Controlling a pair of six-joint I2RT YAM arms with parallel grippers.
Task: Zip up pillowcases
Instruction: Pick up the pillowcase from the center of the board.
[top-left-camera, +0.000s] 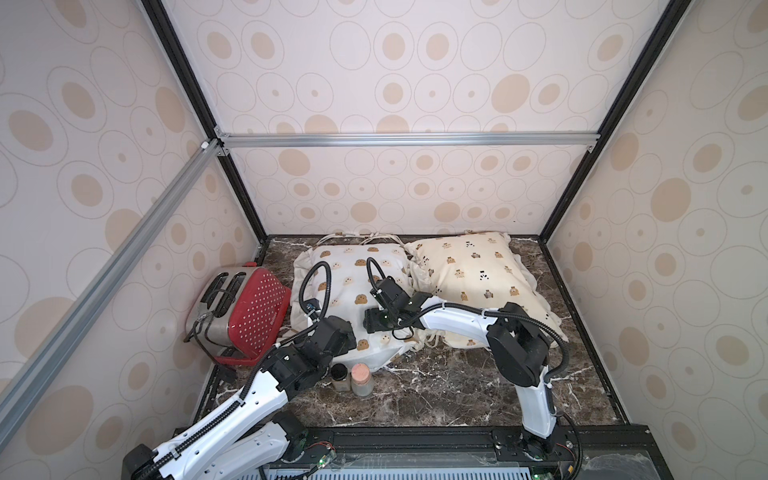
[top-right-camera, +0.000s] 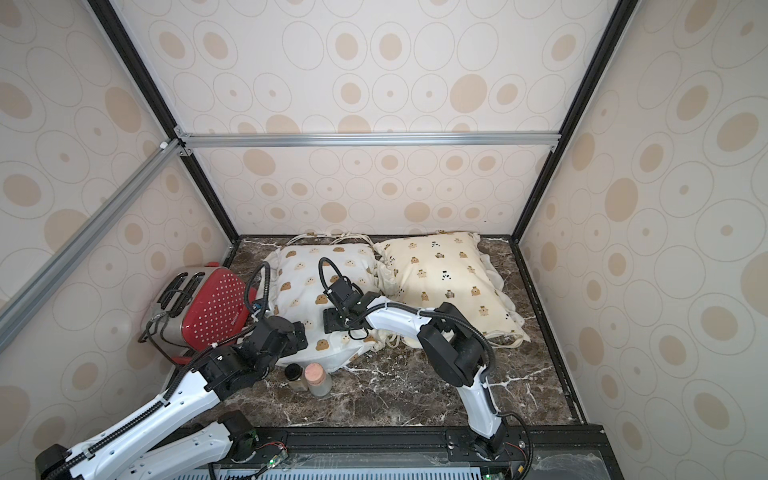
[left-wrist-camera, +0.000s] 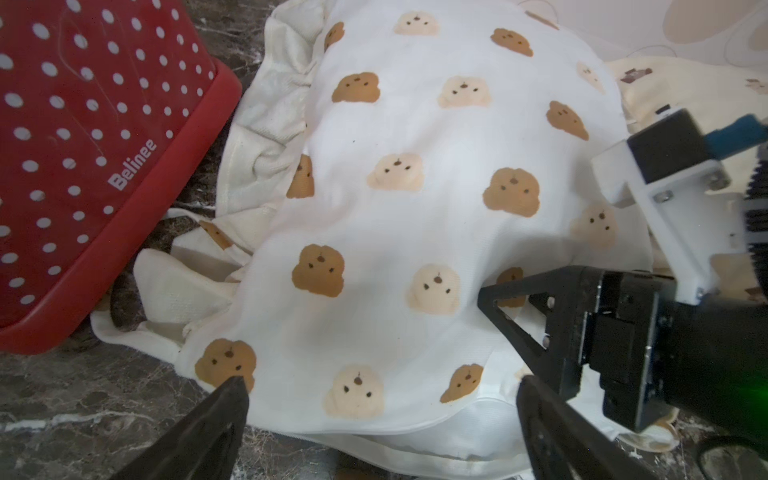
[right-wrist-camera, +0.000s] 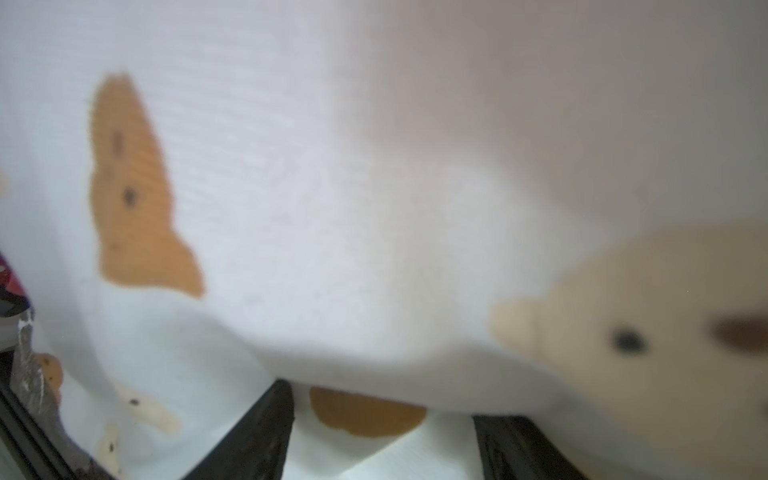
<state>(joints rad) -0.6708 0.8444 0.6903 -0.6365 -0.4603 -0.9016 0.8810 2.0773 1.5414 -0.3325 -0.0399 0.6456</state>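
Note:
The white pillowcase (top-left-camera: 345, 274) (top-right-camera: 307, 270) with brown and cream bears lies mid-table in both top views. Its front edge gapes in the left wrist view, where the inner pillow (left-wrist-camera: 478, 419) shows through the unzipped slit. My left gripper (top-left-camera: 351, 338) (left-wrist-camera: 382, 386) stands open just in front of that edge, nothing between its fingers. My right gripper (top-left-camera: 374, 322) (right-wrist-camera: 380, 409) presses down into the white pillowcase (right-wrist-camera: 332, 208) near its front right; its jaws stand apart with a bulge of fabric between them. The cream-yellow pillowcase (top-left-camera: 478, 266) (top-right-camera: 440, 266) lies to the right, partly under the right arm.
A red polka-dot toaster (top-left-camera: 249, 316) (left-wrist-camera: 83, 166) stands close against the white pillowcase's left side. Two small jars (top-left-camera: 339, 376) (top-left-camera: 360, 380) stand just in front of it, by the left arm. The dark marble table (top-left-camera: 436, 395) is walled on three sides.

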